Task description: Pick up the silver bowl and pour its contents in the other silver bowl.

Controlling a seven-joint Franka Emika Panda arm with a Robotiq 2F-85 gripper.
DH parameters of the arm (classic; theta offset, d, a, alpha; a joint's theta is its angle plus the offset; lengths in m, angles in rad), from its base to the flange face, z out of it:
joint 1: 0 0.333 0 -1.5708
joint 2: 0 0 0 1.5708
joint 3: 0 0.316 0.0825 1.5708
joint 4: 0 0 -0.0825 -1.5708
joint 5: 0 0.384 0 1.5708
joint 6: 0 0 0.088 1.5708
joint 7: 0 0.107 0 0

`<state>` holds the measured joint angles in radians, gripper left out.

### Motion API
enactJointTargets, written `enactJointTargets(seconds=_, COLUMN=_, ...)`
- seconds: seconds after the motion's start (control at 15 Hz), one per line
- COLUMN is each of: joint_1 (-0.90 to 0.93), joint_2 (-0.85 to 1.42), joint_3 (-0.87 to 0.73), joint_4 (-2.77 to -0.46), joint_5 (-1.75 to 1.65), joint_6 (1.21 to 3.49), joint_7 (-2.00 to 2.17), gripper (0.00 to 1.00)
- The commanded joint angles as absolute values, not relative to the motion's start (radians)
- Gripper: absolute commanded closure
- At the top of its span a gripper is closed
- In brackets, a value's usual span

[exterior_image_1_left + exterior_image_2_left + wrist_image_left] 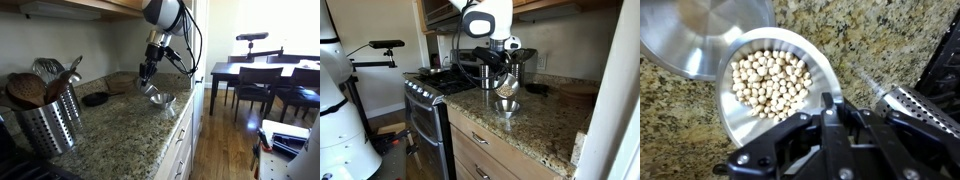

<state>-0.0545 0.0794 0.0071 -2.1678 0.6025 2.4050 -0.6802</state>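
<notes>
While end effector (830, 104) is clamped on silver bowl (740, 125) of beans (768, 80) | other silver bowl (695, 35) just beside | utensil holder (925, 108) near

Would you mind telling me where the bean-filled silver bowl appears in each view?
Exterior view: filled silver bowl mid-frame, below the gripper.
Exterior view: filled silver bowl just right of centre.
Wrist view: filled silver bowl at centre.
Shared landmark: empty silver bowl beside it.
</notes>
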Motion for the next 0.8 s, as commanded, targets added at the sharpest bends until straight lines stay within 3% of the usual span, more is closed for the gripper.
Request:
enactJointTargets(seconds=0.0, joint_1=-0.068, joint_2=0.024, joint_3=0.002, joint_4=-2.215, joint_5=0.674, joint_6=2.426, joint_7=-0.746, gripper=0.93)
enactJointTargets(seconds=0.73, joint_1=-0.067, joint_2=0.006, joint_3=-0.02, joint_4=-2.263, joint_5=0.799, joint_6=2.43, joint_7=-0.834, gripper=0.93)
